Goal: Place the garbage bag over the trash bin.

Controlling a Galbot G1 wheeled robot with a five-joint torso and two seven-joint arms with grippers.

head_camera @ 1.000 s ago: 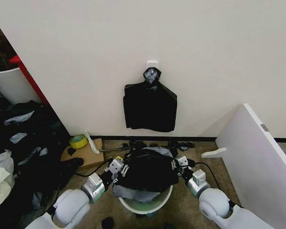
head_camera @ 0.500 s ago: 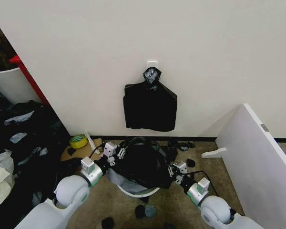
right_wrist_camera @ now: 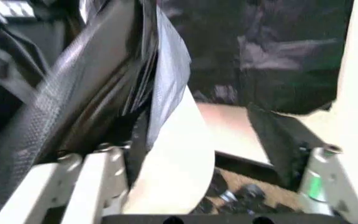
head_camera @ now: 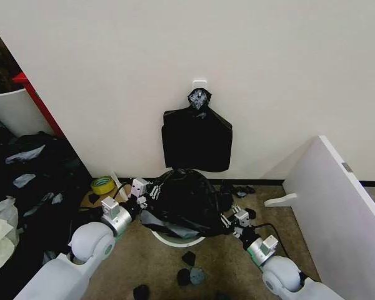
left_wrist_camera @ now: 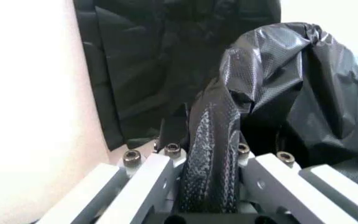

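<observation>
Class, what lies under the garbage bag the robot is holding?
Under the garbage bag the trash bin's white near rim shows. The rest of the bin and its inside are mostly covered by plastic.

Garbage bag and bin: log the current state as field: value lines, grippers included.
bag: glossy black garbage bag heaped over the trash bin, ballooned above it
bin: white rim showing at the near side under the bag
left gripper: at the bag's left side, shut on a fold of bag, seen between the fingers in the left wrist view
right gripper: at the bag's lower right, jaws open astride bin rim and bag edge
behind: bunch of black bags hanging on the wall
</observation>
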